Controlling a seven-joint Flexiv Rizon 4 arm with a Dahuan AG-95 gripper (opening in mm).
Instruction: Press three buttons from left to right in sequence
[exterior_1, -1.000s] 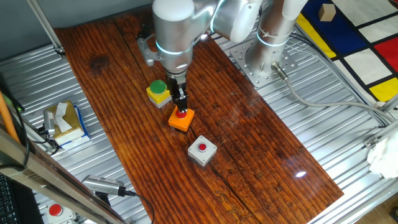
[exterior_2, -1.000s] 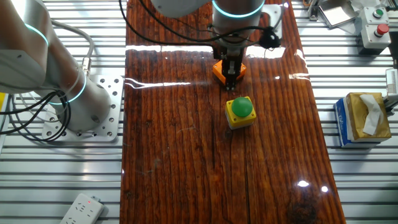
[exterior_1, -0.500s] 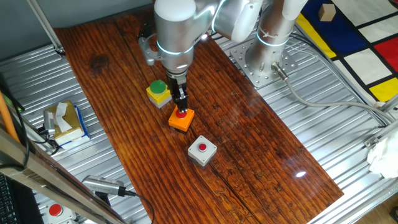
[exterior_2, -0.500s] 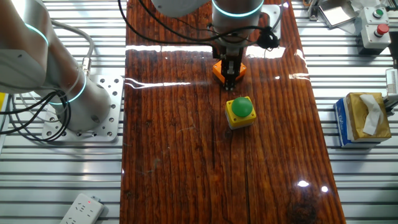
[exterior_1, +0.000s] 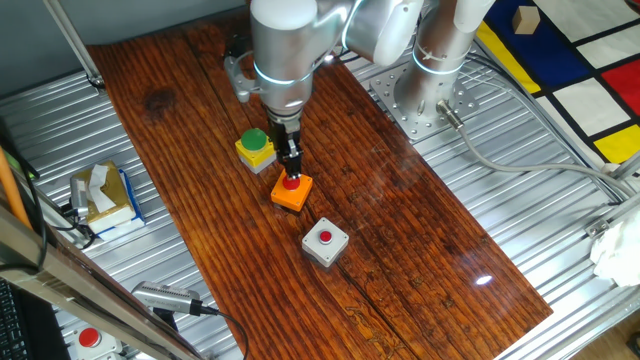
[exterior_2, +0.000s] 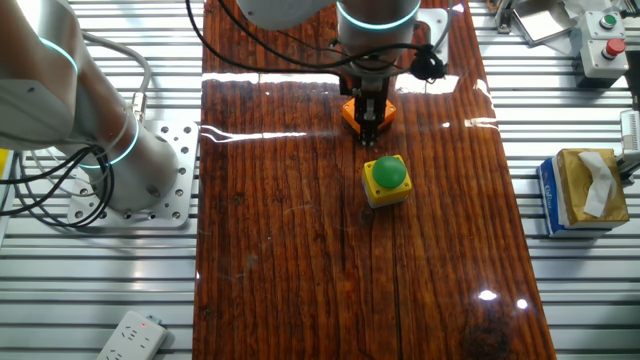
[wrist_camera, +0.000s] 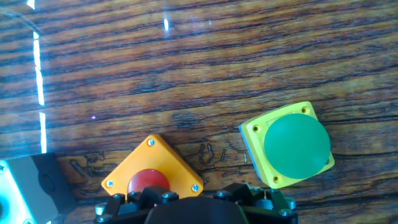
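Buttons sit in a diagonal row on the wooden board (exterior_1: 400, 240), roughly mid-board in one fixed view. Yellow box (exterior_1: 254, 151) with the green cap is closest to the board's far end, orange box (exterior_1: 291, 191) with the red cap is in the middle, and grey box (exterior_1: 325, 242) with the red cap is nearest the near end. All three sit apart from each other, none touching.

Gripper (exterior_1: 290, 172) points straight down over the orange box, tip right at its red cap. Can't tell whether it's actually touching the cap or just above it. The other fixed view shows the gripper (exterior_2: 369, 128) in front of the orange box (exterior_2: 352, 112), with the yellow box (exterior_2: 385, 180) just beside it toward the camera.

Hand view: orange box (wrist_camera: 152, 175) at the bottom edge, its cap partly hidden by the gripper body, yellow box (wrist_camera: 287, 144) off to the right, a corner of the grey box (wrist_camera: 28, 186) bottom left.

Fingertips are spread, not pressed together.

Off the board, a tissue box (exterior_1: 103, 195) sits on the metal table (exterior_1: 520, 200).
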